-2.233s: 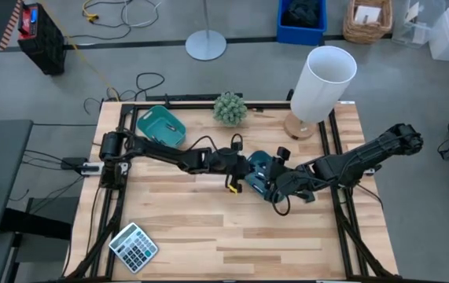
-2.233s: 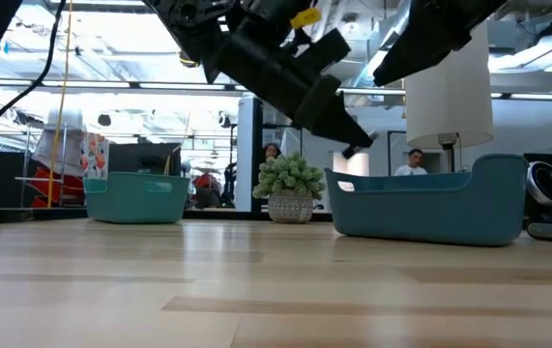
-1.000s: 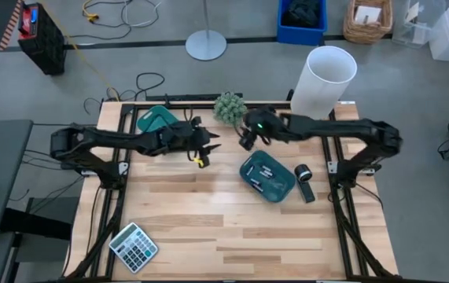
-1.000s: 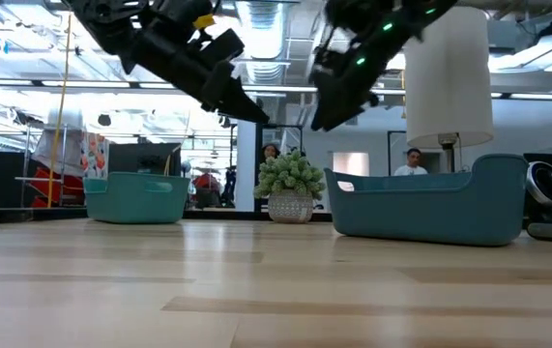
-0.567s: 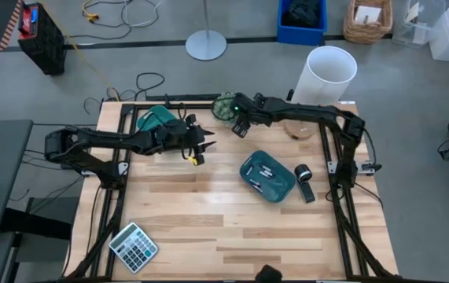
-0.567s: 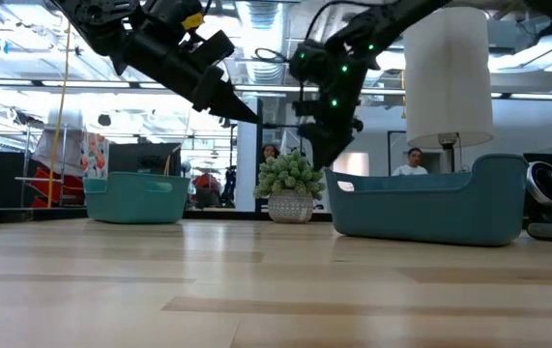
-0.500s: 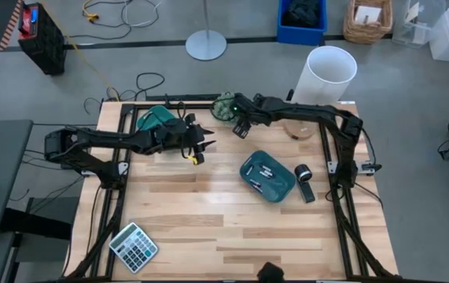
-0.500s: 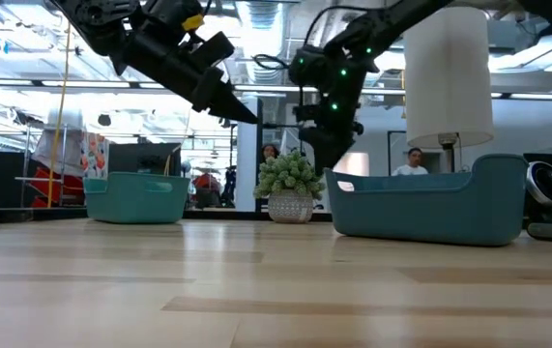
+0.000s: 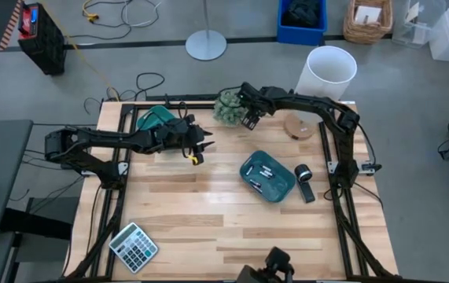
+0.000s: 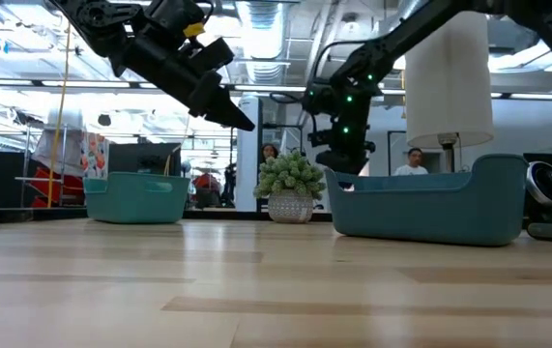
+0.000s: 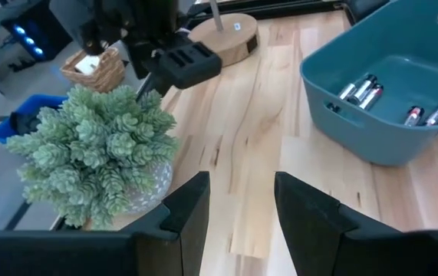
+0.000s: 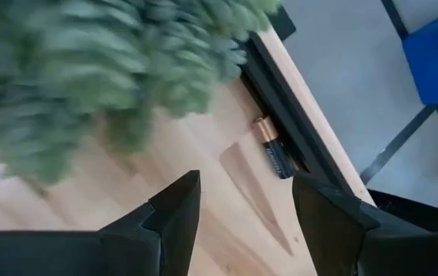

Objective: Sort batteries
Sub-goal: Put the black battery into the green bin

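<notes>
Several small batteries [image 11: 360, 88] lie inside the teal tray [image 9: 267, 177] right of the table's centre. One dark battery with a copper end [image 12: 274, 157] lies flat on the wood against the black rail at the far edge. My right gripper [image 9: 248, 118] hovers open above it, beside the plant; the right wrist view shows its fingers [image 12: 245, 199] apart and holding nothing. My left gripper [image 9: 206, 145] hangs open and empty in the air left of centre, pointing toward the plant and tray [image 11: 242, 207]. A second teal tray [image 9: 160, 122] sits at the far left, partly under the left arm.
A small potted plant [image 9: 228, 108] and a white-shaded lamp [image 9: 322, 82] stand at the far edge. A black-and-silver cylinder [image 9: 303, 174] lies right of the tray, a grey calculator [image 9: 134, 246] at the near left corner. A dark object [image 9: 270, 267] shows at the near edge.
My right gripper has moved from above the table's middle toward the far edge, ending beside the plant, and its arm has folded back with it. The left gripper has drawn back from the table's middle toward the left and opened wider. A dark object has come into view at the near edge.
</notes>
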{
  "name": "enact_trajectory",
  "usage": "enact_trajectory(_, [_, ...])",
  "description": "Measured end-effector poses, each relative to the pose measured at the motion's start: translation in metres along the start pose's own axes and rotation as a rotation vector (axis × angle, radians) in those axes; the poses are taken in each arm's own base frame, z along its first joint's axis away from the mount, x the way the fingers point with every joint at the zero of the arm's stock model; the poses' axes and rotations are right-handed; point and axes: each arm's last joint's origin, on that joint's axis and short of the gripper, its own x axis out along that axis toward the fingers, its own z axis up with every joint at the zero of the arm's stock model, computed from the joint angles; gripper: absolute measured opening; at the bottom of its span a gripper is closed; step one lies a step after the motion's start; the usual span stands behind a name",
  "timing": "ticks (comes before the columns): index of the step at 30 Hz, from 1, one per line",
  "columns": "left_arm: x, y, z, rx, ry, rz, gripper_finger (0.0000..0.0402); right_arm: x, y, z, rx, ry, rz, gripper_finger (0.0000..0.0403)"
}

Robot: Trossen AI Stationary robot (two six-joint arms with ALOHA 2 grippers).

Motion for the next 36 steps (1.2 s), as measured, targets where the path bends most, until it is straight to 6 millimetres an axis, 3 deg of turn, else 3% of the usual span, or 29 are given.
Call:
enact_trajectory(8, [0.000,-0.001,-0.002,-0.015,0.016,-0.017,0.0142,0.019,0.001,0.004,0.025,-0.020,0.003,0.0224])
enact_trajectory(30, [0.000,-0.002,-0.003,-0.022,0.027,-0.046,0.0142,0.033,-0.033,-0.003,0.090,0.008,0.040,0.0224])
enact_trajectory(36, [0.000,-0.002,-0.003,-0.022,0.025,-0.046,0.0142,0.035,-0.041,-0.004,0.113,0.010,0.065,0.0240])
